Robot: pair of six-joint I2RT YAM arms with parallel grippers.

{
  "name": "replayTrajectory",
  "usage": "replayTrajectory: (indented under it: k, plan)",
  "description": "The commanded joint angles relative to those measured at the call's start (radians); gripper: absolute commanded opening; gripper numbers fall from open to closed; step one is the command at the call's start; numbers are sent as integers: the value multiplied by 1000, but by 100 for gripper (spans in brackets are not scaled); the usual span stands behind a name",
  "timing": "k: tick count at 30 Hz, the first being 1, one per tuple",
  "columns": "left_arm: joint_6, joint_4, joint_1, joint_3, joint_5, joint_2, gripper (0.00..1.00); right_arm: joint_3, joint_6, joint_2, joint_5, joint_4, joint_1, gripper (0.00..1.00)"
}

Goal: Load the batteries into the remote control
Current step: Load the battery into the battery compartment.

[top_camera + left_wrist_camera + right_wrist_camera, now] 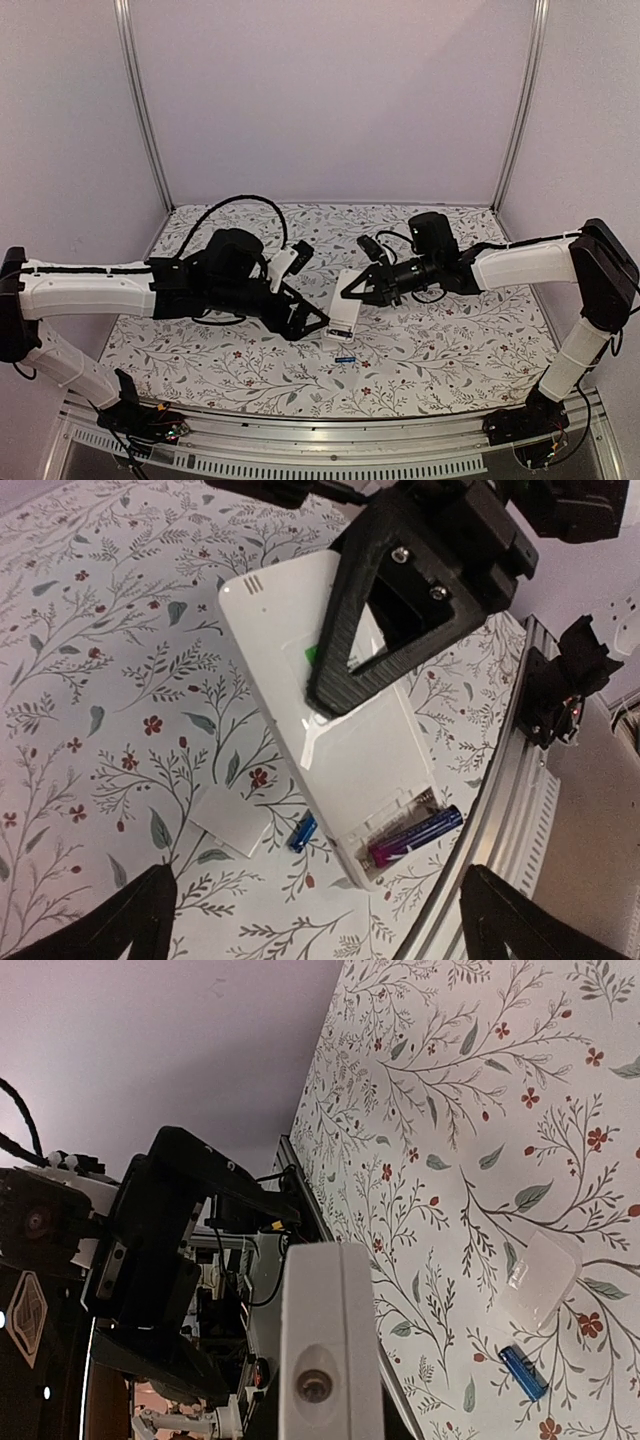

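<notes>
L claw [318, 900] spread wide, empty, over worktop [90, 680]. Cover [232, 820] lies flat just beside loose blue battery [302, 833]. That battery sits on the worktop right by the remote control [330, 730]'s open bay, long axis crosswise to remote, approx parallel w/ seated battery [415, 837]. It's ahead, btwn L fingers [120, 925]; L arm nearer. R claw [352, 292] pinches remote mid-body.

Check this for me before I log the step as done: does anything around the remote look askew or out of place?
Yes. The purplish battery in the remote control's open bay lies crooked, one end poking past the edge, not seated. A second, blue battery lies loose on the table beside the detached cover.
</notes>
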Motion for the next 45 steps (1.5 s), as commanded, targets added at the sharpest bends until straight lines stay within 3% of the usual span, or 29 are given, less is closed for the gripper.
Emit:
replayTrajectory:
  k: [1, 5, 16, 35, 45]
  plan:
    - [-197, 112, -9, -9, 149, 61, 100, 20, 17, 6, -12, 47, 1, 0]
    - [-242, 207, -27, -13, 194, 100, 100, 18, 21, 5, -11, 52, 2, 0]
    - [-289, 248, -43, 15, 241, 197, 89, 18, 28, 1, -14, 64, 2, 0]
    - [-283, 241, -24, 30, 267, 218, 58, 14, 22, -4, -20, 68, 3, 0]
    - [-302, 278, -5, -16, 298, 211, 48, 16, 21, -18, -21, 75, -3, 0]
